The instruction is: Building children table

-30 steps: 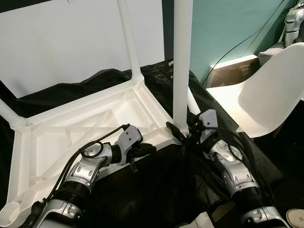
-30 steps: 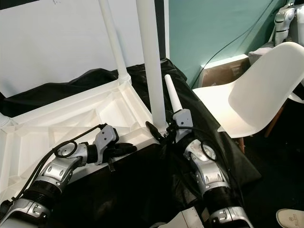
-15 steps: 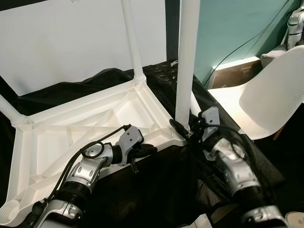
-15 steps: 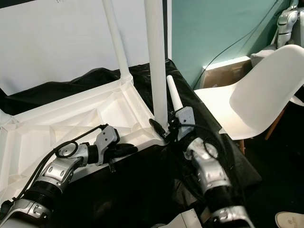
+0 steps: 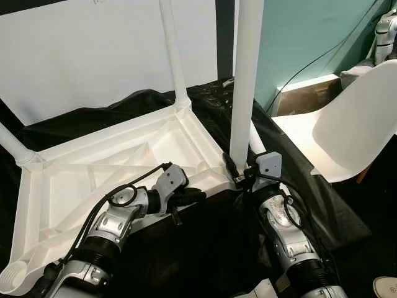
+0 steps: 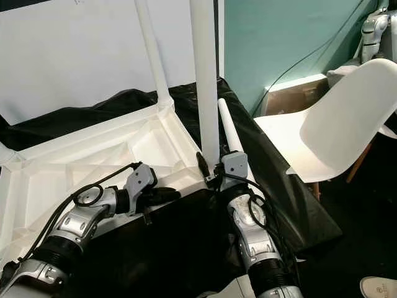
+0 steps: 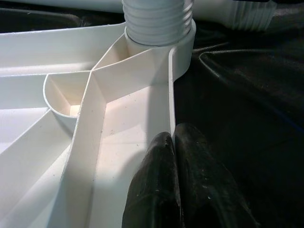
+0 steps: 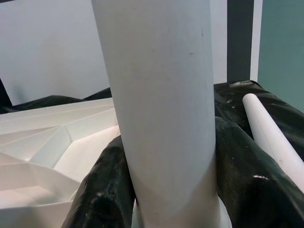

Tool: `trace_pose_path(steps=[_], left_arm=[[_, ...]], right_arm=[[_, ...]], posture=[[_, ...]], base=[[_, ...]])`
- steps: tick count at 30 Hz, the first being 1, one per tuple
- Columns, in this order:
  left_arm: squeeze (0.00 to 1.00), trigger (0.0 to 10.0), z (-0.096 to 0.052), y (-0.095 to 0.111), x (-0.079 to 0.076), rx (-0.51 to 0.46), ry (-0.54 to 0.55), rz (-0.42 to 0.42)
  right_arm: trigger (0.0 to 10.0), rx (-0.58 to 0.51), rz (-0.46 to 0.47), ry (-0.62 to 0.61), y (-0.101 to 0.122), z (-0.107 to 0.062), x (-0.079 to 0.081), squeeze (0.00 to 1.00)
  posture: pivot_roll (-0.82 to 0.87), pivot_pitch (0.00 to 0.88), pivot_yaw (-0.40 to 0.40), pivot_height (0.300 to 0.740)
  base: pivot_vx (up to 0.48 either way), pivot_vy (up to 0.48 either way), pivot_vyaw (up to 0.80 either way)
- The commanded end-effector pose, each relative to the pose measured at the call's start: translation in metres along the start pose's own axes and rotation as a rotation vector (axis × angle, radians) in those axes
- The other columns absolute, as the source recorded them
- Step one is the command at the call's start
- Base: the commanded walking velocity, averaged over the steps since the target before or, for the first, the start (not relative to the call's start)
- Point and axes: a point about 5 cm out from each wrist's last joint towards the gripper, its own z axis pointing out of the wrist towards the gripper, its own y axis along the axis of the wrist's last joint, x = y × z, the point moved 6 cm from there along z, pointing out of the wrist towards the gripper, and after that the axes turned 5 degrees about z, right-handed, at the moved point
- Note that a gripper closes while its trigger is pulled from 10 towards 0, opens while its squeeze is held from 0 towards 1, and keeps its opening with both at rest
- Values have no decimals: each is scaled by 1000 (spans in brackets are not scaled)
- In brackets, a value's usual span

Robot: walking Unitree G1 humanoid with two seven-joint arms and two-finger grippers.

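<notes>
An upturned white plastic table top (image 5: 93, 167) lies on a black cloth (image 5: 205, 248). One leg (image 5: 173, 56) stands in the far corner and another (image 5: 12, 146) in the left corner. My right gripper (image 5: 239, 175) is shut on the foot of a third, upright leg (image 5: 245, 81) at the near right corner socket. In the right wrist view its black fingers (image 8: 102, 190) clasp both sides of this leg (image 8: 161, 104). My left gripper (image 5: 189, 195) is shut on the table top's near rim (image 7: 172, 95). A loose leg (image 6: 228, 133) lies on the cloth.
A white chair (image 5: 353, 124) stands close on the right, with a cardboard box (image 5: 304, 93) and a cable behind it. A white board (image 5: 80, 56) backs the table. Another robot (image 5: 386, 31) is at the far right, and a shoe (image 5: 388, 285) lies on the floor.
My right forearm has swung in towards the table and its wrist has turned around the upright leg, still gripping it. The left arm has stayed put on the rim.
</notes>
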Motion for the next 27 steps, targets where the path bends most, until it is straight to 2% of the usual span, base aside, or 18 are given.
trace_pose_path(steps=[1, 2, 3, 4, 5, 8, 9, 10, 11, 16, 18, 21, 22, 24, 27], left_arm=[[0, 10000, 3, -22, -9, 66, -10, -50], [0, 10000, 3, -22, -9, 66, -10, -50], [0, 10000, 3, -23, -10, 66, -9, -52], [0, 10000, 3, -23, -10, 66, -9, -52], [0, 10000, 3, -24, -11, 66, -10, -53], [0, 10000, 3, -24, -11, 67, -11, -54], [0, 10000, 4, -23, -11, 66, -11, -54], [0, 10000, 4, -23, -11, 66, -11, -54], [0, 10000, 4, -23, -10, 65, -11, -52], [0, 10000, 5, -21, -7, 64, -13, -46], [0, 10000, 5, -20, -7, 63, -18, -40], [0, 10000, 6, -20, -6, 65, -23, -34], [0, 10000, 6, -19, -5, 62, -22, -34], [0, 10000, 7, -17, -4, 59, -21, -34], [0, 10000, 8, -17, -5, 56, -24, -34]], right_arm=[[10000, 46, -11, 2, -11, 0, 0, 0], [10000, 46, -11, 2, -11, 0, 0, 0], [10000, 47, -5, 33, -11, 1, 4, 518], [10000, 47, -5, 33, -11, 1, 4, 518], [10000, 45, 2, 65, -10, 2, 7, 1000], [10000, 52, 15, 131, -9, 3, 8, 1000], [10000, 40, -12, 148, -4, 6, 3, 400], [10000, 40, -12, 148, -4, 6, 3, 400], [10000, 32, -30, 165, 0, 8, -3, 0], [10000, 33, -62, 252, 11, 13, -18, 0], [10000, 79, -67, 337, 10, 12, -23, 0], [10000, 126, -56, 396, 7, 11, -26, 0], [0, 160, -54, 442, 3, 6, -25, 0], [0, 209, -48, 505, -3, 0, -23, 0], [0, 254, -27, 534, -8, -3, -25, 0]], posture=[[-27, 0, 66, 740], [-27, 0, 66, 740], [-30, 0, 66, 740], [-30, 0, 66, 740], [-32, 0, 66, 740], [-38, 0, 69, 740], [-40, 0, 71, 740], [-40, 0, 71, 740], [-43, 0, 73, 740], [-54, 0, 79, 740], [-63, 0, 78, 740], [-63, 0, 78, 740], [-68, 0, 78, 740], [-71, 0, 81, 740], [-72, 0, 83, 740]], base=[[0, 0, 0], [0, 0, 0], [0, 0, 0], [0, 0, 0], [0, 0, 0], [0, 0, 0], [0, 0, 0], [0, 0, 0], [0, 0, 0], [0, 0, 0], [0, 0, 0], [0, 0, 0], [0, 0, 0], [0, 0, 0], [0, 0, 0]])
